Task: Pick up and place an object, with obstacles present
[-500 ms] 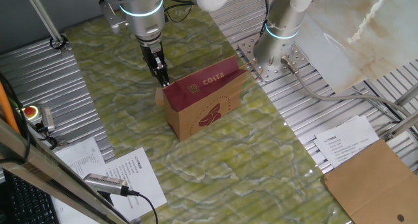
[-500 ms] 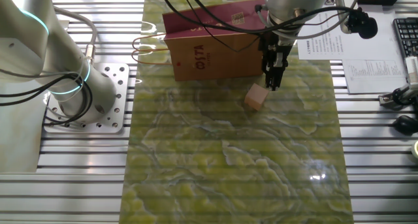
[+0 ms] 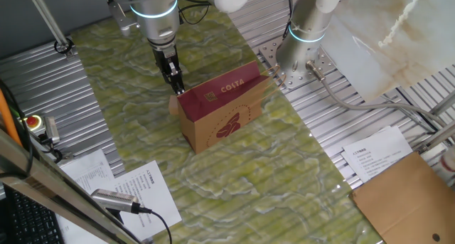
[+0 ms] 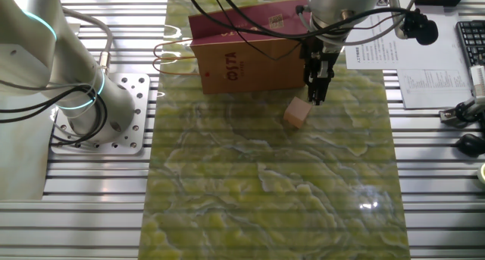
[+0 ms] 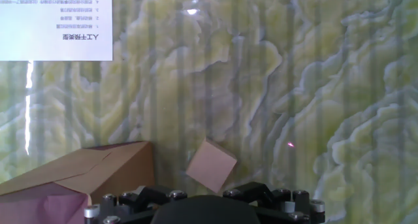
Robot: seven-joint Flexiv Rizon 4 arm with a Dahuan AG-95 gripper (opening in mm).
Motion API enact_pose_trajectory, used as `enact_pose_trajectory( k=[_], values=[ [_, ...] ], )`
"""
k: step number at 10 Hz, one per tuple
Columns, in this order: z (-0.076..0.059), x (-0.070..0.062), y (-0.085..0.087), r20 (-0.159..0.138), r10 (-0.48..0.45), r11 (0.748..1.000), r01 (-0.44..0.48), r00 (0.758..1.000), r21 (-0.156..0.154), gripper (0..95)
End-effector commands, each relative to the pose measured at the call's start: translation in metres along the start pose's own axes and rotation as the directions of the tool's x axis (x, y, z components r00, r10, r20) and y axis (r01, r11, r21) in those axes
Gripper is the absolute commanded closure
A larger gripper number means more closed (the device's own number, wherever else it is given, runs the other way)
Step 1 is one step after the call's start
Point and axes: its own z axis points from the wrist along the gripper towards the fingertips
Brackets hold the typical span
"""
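Observation:
The small pale tan cube (image 4: 297, 113) lies on the green marbled mat, just in front of the carton's end; it also shows in the one fixed view (image 3: 173, 104) and in the hand view (image 5: 210, 165). The kraft-brown COSTA carton (image 3: 220, 112) with its dark red top band lies on its side on the mat (image 4: 250, 67), its corner at the hand view's lower left (image 5: 85, 172). My gripper (image 4: 314, 99) hangs a little above the cube beside the carton (image 3: 179, 89), fingers close together and holding nothing. The fingertips do not show in the hand view.
A second arm's base (image 4: 91, 108) stands on the ribbed metal table beside the mat. Printed sheets (image 3: 142, 187) (image 4: 432, 78) lie off the mat. A large flat cardboard sheet (image 3: 405, 194) lies at the table's corner. A red button box (image 3: 32, 121) sits at the edge.

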Motion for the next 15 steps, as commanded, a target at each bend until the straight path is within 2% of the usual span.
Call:
enact_pose_trajectory(
  k=[1,15],
  values=[
    [0.0000,0.0001,0.0000,-0.037,-0.184,0.979,0.186,0.982,0.081,95.0],
    [0.0010,-0.0001,-0.0004,-0.042,-0.184,0.979,0.187,0.982,0.080,95.0]
  ],
)
